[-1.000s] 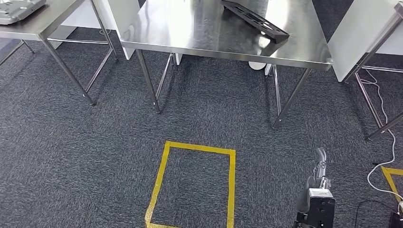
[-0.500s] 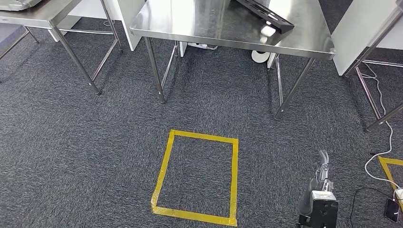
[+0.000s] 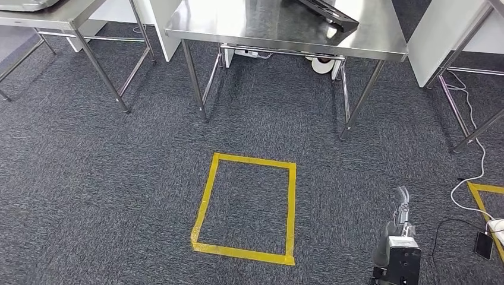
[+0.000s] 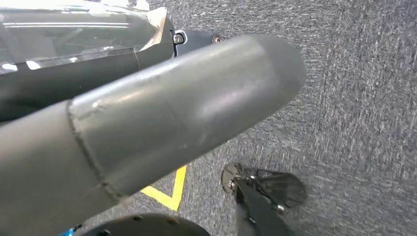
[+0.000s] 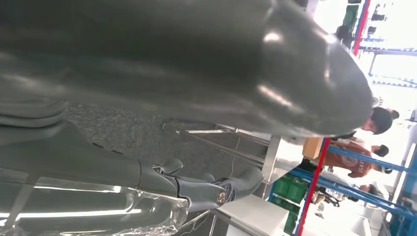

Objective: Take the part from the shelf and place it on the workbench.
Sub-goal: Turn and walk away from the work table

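A long black part (image 3: 328, 13) with cut-outs lies on the steel workbench (image 3: 261, 21) at the top of the head view, partly cut off by the frame edge. My right hand (image 3: 399, 237) hangs low at the bottom right, far from the bench, its fingers straight and holding nothing. In the right wrist view the right hand (image 5: 196, 73) shows its thumb apart from the extended dark fingers (image 5: 216, 189). In the left wrist view my left hand (image 4: 162, 113) hangs over the carpet with nothing in it, thumb apart from the fingers.
A yellow tape square (image 3: 246, 208) marks the grey carpet in front of the bench. A second steel table (image 3: 59, 15) stands at the far left. White cables and a phone (image 3: 482, 244) lie at the right beside more yellow tape (image 3: 484, 199). People (image 5: 366, 162) stand by distant shelves.
The whole picture has shifted: the camera has drawn back from the bench, so the tape square is now fully in view. The part lies as before. My right hand still hangs.
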